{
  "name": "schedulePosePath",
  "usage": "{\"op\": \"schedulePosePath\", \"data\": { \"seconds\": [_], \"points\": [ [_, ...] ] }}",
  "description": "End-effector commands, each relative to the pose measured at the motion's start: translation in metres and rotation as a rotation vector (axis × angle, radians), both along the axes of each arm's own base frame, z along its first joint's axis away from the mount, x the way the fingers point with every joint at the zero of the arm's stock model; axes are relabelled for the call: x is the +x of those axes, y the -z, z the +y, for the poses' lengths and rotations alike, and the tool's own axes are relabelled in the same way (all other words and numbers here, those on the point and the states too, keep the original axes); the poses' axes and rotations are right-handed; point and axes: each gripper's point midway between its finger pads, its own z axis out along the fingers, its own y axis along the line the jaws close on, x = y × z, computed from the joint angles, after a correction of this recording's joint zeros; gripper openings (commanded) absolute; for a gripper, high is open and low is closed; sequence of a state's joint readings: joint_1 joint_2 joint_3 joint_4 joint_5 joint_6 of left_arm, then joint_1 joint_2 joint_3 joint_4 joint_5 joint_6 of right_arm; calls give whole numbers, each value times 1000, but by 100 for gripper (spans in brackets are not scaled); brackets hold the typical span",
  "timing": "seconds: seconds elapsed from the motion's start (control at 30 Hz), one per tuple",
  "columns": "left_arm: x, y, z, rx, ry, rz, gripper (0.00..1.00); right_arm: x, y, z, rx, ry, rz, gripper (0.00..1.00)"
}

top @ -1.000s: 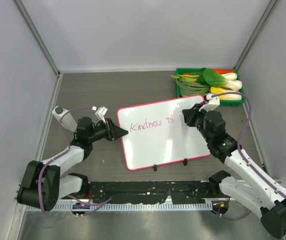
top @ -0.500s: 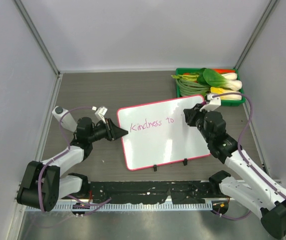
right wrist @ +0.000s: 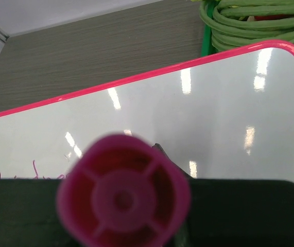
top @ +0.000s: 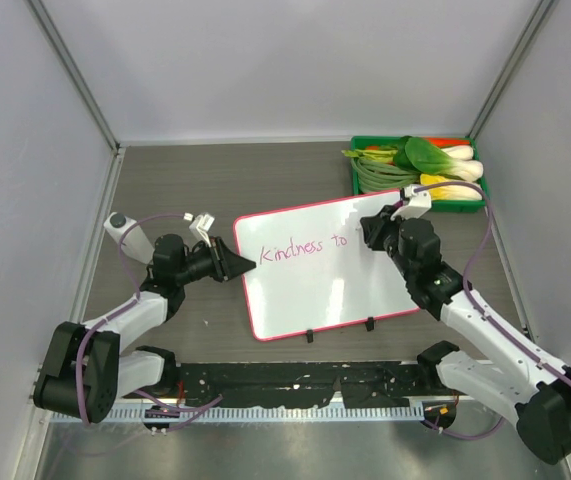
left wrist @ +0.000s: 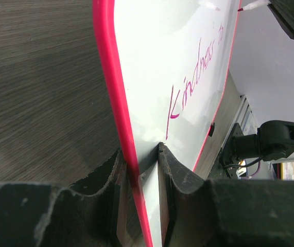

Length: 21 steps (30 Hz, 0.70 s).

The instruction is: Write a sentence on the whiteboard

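The whiteboard (top: 335, 290) lies tilted on the dark table, pink-framed, with the pink sentence "Kindness to" (top: 303, 247) across its upper half. My left gripper (top: 248, 264) is shut on the board's left edge; in the left wrist view the pink frame (left wrist: 110, 77) runs between the two fingers (left wrist: 175, 172). My right gripper (top: 368, 232) hovers just right of "to", shut on a pink marker whose round back end (right wrist: 123, 198) fills the right wrist view. The marker's tip (left wrist: 252, 6) is above the white surface.
A green tray (top: 355, 175) of vegetables stands at the back right, close to the board's far right corner (right wrist: 291, 49). Two black clips (top: 308, 336) sit on the board's near edge. Grey walls enclose the table on three sides.
My right arm has shifted slightly left and away, carrying the marker closer to the end of "to". The left gripper and the board have not moved.
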<state>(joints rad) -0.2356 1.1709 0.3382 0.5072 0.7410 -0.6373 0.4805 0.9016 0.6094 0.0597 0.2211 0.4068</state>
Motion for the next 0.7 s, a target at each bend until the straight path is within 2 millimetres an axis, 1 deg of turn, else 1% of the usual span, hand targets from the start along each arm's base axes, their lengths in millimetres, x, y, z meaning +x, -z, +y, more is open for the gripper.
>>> {"op": "schedulePosePath", "data": {
  "seconds": [0.0, 0.2, 0.57, 0.67],
  "points": [
    [-7, 13, -4, 57, 44, -11, 0, 8, -8, 2, 31, 10, -39, 1],
    [-6, 13, -3, 58, 40, -10, 0, 7, 4, 2, 25, 9, -18, 1],
    [-7, 13, -4, 58, 45, -9, 0, -2, 23, -3, 2, 15, 27, 2],
    [-6, 13, -4, 57, 42, -11, 0, -5, 23, -4, -1, 9, 26, 1]
  ]
}}
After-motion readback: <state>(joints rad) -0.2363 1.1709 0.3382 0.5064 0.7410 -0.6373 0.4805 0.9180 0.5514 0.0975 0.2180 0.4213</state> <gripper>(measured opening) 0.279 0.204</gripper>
